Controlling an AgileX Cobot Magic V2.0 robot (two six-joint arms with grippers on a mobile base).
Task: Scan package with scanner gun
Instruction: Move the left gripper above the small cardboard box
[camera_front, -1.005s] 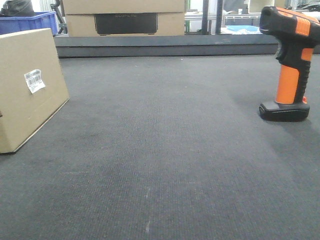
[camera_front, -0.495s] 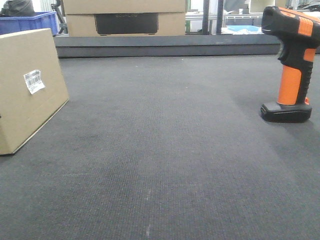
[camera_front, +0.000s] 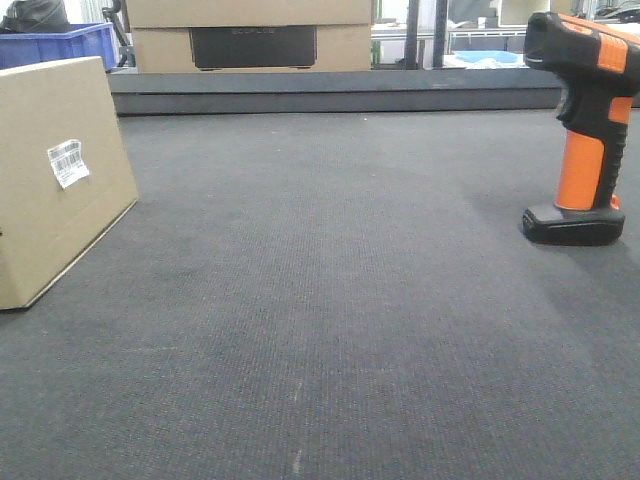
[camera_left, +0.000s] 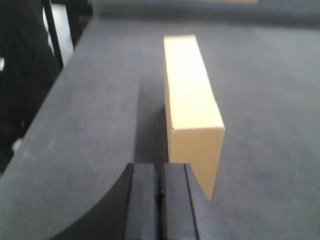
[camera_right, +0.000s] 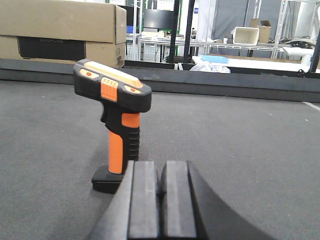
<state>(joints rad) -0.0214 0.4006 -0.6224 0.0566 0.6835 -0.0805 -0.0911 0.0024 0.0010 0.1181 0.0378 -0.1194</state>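
The package (camera_front: 55, 180), the larger of the two things, stands on a long narrow edge at the left of the table, its broad face with the white barcode label (camera_front: 68, 162) turned toward the middle. It looks like stiff, light cardboard, probably easy to tip. A grip across its thin width, as the left wrist view shows it, seems the safest hold because it leaves the label uncovered. The left gripper (camera_left: 161, 192) hangs just short of the box's near end with its fingers pressed together on nothing. The scanner gun (camera_front: 585, 120) stands upright on its flat black base, well apart at the right, nose pointing toward the package side. It is hard plastic and likely top-heavy under the wide head, so the ribbed orange and black handle is the natural place to clamp, below the trigger. The smooth head would probably slip. The right gripper (camera_right: 161, 192) sits near the base, clenched and empty, and must open before it can take the handle. The room behind is a workshop with larger cardboard boxes (camera_front: 250, 35), a blue bin (camera_front: 60, 45) and metal racks (camera_right: 245, 35). The table is covered in a dark woven mat (camera_front: 320, 300), flat and probably grippy, ending in a low raised ledge (camera_front: 330, 92).
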